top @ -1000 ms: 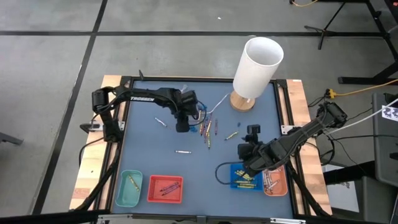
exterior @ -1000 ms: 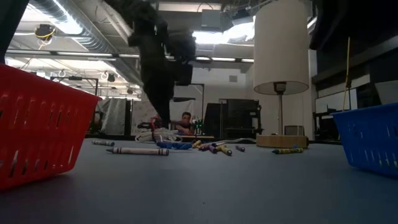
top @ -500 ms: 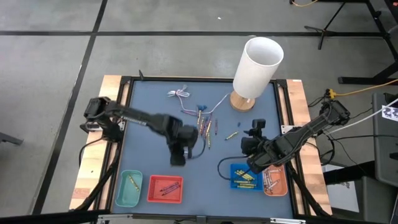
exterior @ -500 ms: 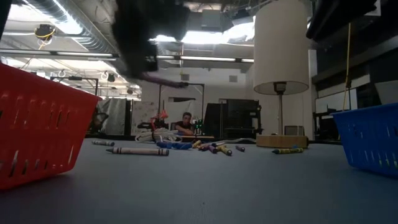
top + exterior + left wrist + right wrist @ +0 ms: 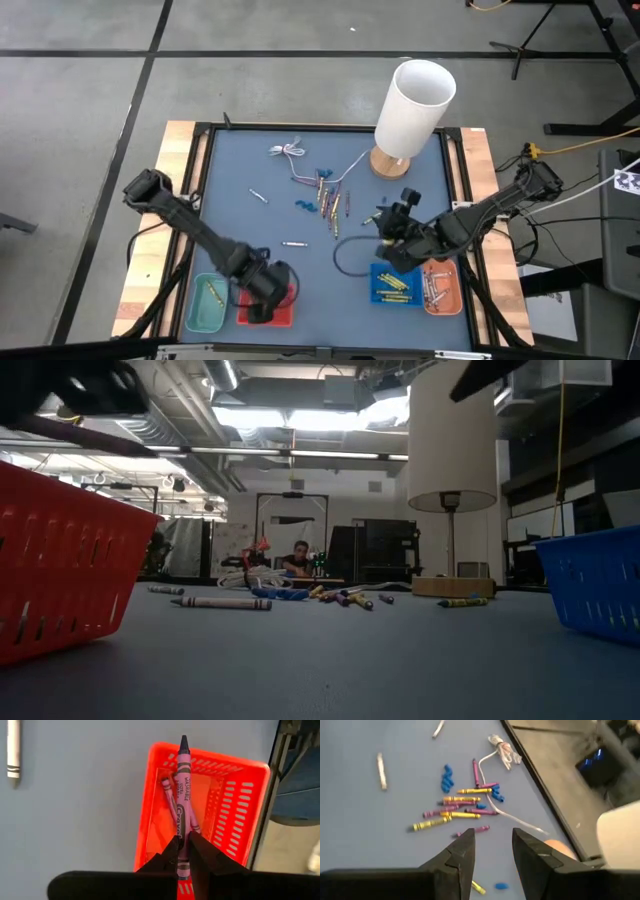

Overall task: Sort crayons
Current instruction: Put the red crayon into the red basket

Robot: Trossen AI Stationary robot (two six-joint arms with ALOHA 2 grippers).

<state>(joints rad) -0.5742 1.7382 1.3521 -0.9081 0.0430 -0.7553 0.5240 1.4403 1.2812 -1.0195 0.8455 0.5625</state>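
My left gripper (image 5: 262,303) is over the red basket (image 5: 289,312) at the near edge, shut on a purple crayon (image 5: 183,785). The basket holds at least one other crayon (image 5: 167,790). My right gripper (image 5: 384,234) is open and empty, above the table right of centre. A loose pile of yellow and purple crayons (image 5: 331,206) lies on the mat and also shows in the right wrist view (image 5: 457,807). Two grey-white crayons (image 5: 292,243) (image 5: 258,195) lie apart from it. My left gripper pinches the purple crayon by its blunt end (image 5: 183,851) between its two fingers. The crayon runs on straight ahead from the fingertips, its dark tip (image 5: 183,741) farthest away. It is lifted over the red basket's inside (image 5: 200,795).
A teal basket (image 5: 206,306) stands left of the red one. A blue basket (image 5: 396,284) and an orange one (image 5: 441,291) stand near right. Blue bits (image 5: 303,205), a white cable (image 5: 288,152) and a white lamp (image 5: 412,108) are at the far side.
My left gripper has gone from the crayon pile toward the table's near edge, carrying the purple crayon, and is now over the red basket. My right gripper has gone from over the blue basket toward the far edge, nearer the pile.
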